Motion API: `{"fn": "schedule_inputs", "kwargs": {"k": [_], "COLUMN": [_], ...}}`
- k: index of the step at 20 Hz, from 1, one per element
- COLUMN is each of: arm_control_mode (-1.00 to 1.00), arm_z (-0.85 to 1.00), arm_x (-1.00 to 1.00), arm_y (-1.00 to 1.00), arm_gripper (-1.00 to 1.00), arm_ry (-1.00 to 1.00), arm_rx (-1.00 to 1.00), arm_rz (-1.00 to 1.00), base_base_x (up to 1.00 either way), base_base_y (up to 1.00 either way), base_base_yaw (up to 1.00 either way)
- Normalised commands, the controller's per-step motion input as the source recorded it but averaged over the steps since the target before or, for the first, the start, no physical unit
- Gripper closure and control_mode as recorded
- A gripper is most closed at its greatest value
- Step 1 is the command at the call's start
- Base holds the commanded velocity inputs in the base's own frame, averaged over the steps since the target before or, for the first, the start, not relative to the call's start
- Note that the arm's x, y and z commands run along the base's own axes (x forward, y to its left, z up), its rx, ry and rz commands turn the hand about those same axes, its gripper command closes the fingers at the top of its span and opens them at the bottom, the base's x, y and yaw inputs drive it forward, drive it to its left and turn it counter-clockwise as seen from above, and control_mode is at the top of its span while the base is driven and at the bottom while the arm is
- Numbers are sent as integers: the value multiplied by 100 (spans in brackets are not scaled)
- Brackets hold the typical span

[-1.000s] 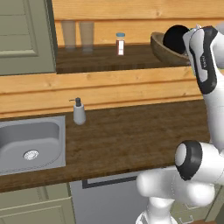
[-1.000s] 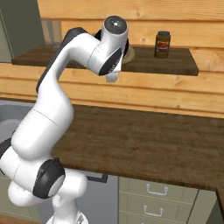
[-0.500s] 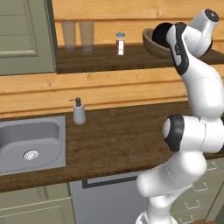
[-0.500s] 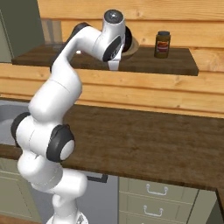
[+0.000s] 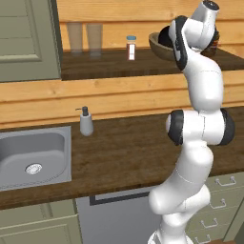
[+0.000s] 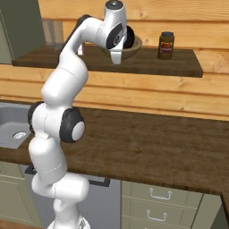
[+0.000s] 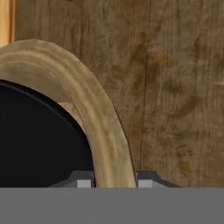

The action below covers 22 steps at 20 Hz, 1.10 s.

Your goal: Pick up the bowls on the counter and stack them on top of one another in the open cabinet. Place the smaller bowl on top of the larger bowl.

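Straightened and risen since a second ago, the arm now hangs over the shelf's right half, where the smaller bowl sits inside the larger bowl, whose rim runs between the spread fingers, so the stacking looks done.

Black bowl inside tan bowl
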Motion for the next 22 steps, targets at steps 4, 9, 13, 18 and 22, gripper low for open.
{"fn": "schedule_inputs", "kwargs": {"k": [4,9,13,18,22], "arm_control_mode": [-100,-100,-100,-100,-100], "arm_z": [0,0,-53,-94,-100], "arm_x": [30,1,-81,-100,-100], "arm_y": [0,0,3,13,1], "arm_gripper": [-100,-100,-100,-100,-100], "arm_ry": [14,1,-6,-20,-35], "arm_rx": [-3,0,-7,-13,-9], "arm_rz": [0,0,0,0,0], "base_base_x": [0,0,0,0,0], "base_base_y": [0,0,0,0,0], "base_base_yaw": [0,0,0,0,0]}}
